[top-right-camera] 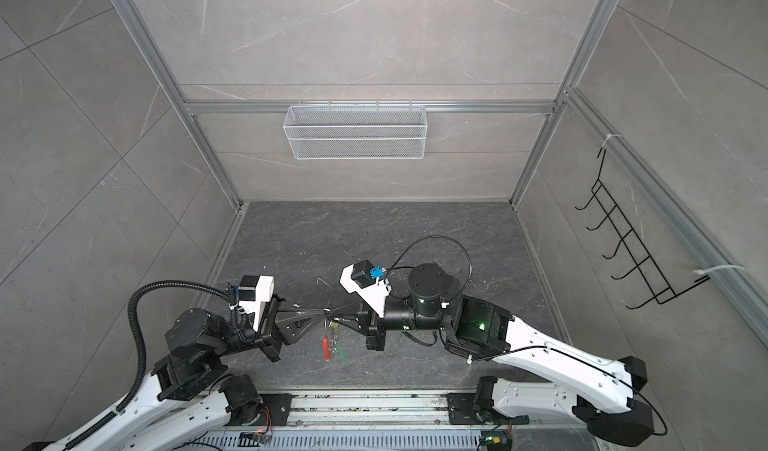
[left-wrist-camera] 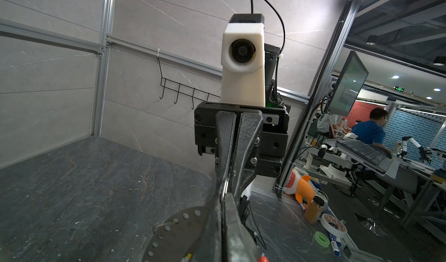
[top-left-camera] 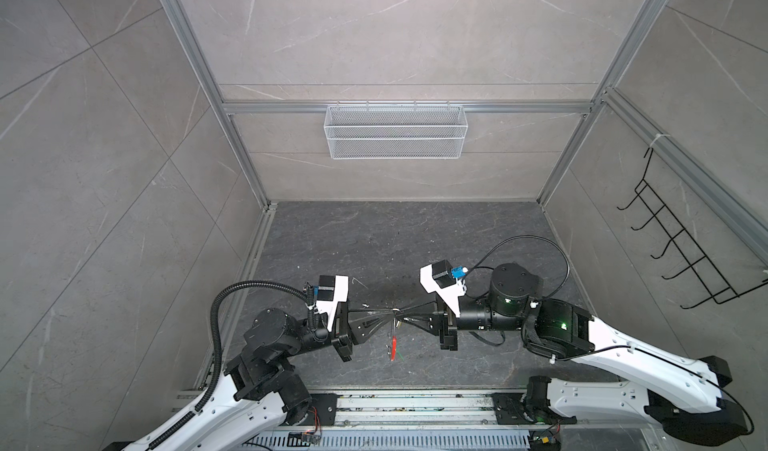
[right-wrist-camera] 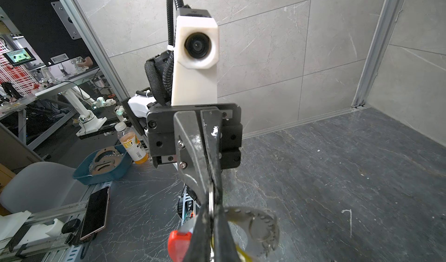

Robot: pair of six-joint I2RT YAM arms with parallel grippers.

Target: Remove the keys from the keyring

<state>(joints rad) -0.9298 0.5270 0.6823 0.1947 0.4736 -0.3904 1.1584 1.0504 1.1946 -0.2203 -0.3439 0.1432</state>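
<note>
The keyring (top-left-camera: 392, 346) is pinched at its twelve o'clock by left gripper (top-left-camera: 390, 312) and right gripper (top-left-camera: 404, 314), seemingly so the keys (top-right-camera: 341, 352) dangle at six.

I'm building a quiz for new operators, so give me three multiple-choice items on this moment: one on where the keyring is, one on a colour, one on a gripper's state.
1. Where is the keyring?
A) flat on the table
B) in the wire basket
C) hanging where the left gripper meets the right gripper

2. What colour is the sleeve on it?
A) red
B) blue
C) white

3. How is the right gripper?
A) wide open
B) shut
C) out of view

Answers: C, the hoop dangles below the meeting fingertips in both top views. A, the sleeve shows red. B, its fingers are pressed together on the thin ring.
</note>
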